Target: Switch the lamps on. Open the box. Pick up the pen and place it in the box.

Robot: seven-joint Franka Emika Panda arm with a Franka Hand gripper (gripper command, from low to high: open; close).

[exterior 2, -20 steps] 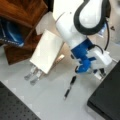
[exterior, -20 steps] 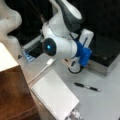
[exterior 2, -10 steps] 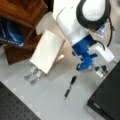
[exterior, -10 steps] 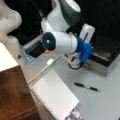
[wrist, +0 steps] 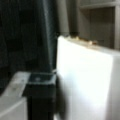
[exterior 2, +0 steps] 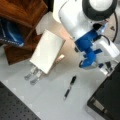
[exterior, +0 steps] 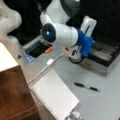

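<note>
Front views: gripper (exterior 2: 106, 68) sits at box (exterior: 105, 58) edge; can't tell if fingers apart or together. Box lid up in a front view. Pen (exterior 2: 69, 87) lies flat on table (exterior 2: 50, 100), near, toward a front view's bottom-left of gripper, long axis slanting toward it.

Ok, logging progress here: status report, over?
Gripper beside the box. Pen lying loose, not gripped. White pad nearby, clear of pen.
</note>
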